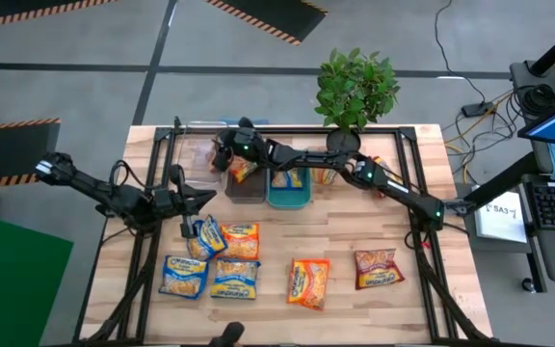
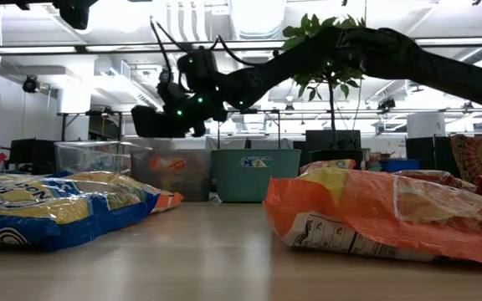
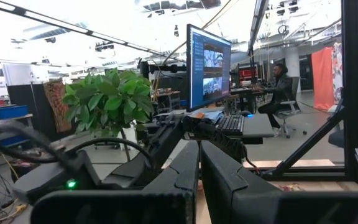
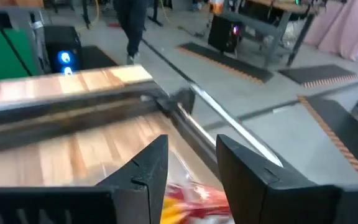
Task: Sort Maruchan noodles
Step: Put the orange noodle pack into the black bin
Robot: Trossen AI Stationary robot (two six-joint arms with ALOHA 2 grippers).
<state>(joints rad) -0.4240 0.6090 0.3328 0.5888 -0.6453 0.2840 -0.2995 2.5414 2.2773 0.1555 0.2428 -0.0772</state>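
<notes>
over the far bins: right gripper [image 1: 227, 154] hangs above the far left part of the table, arm stretched across from the right side
right gripper fingers: parted by a narrow gap in the right wrist view, nothing between them; an orange and yellow packet [image 4: 194, 202] lies just below
left gripper [image 1: 203, 196]: held above the left part of the table, near the blue packets, fingers pressed together, holding nothing
bins: clear bin [image 1: 198, 154] at far left, grey bin [image 1: 249, 191] in the middle, teal bin [image 1: 288, 200] to its right, side by side along the far edge
sorted packets: an orange packet [image 1: 243, 171] in the grey bin; a blue and yellow one [image 1: 288, 179] in the teal bin
near left group: blue and yellow packets [image 1: 185, 276], [image 1: 235, 279] and [image 1: 206, 237] close together, with an orange packet [image 1: 241, 241] touching them
near middle: orange packet [image 1: 308, 282] lying alone
near right: red packet [image 1: 378, 268] apart from the rest
far right: one more packet [image 1: 382, 166] partly hidden under the right arm
plant [image 1: 356, 87]: potted, at the far edge, right of the bins
table [image 1: 355, 231]: pale wood, black frame around it
</notes>
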